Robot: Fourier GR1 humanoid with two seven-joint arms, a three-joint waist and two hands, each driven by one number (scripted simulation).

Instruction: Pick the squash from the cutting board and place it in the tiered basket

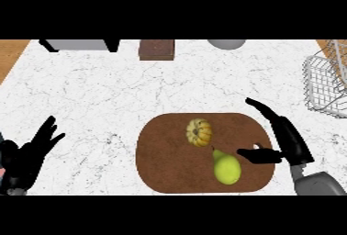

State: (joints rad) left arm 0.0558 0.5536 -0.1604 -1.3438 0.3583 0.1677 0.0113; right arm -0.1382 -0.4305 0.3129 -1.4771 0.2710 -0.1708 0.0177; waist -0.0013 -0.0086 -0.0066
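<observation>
Head view: approach step, nothing grasped. The squash [199, 132] lies on the cutting board [163, 160], a pear [227, 169] just beside it. The right hand [281, 142] hovers open at the board's right edge; next it must close round the squash alone. The tiered basket [327, 87] stands far right, bare surface [136, 92] between. The left hand [27, 158] rests open, lower left.

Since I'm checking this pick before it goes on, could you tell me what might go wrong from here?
1. The pear lies right beside the squash on the cutting board, nearer the open right hand, so it might get grabbed or knocked instead.
2. The tiered basket sits at the counter's far right edge, partly out of view, so placing could miss.
</observation>
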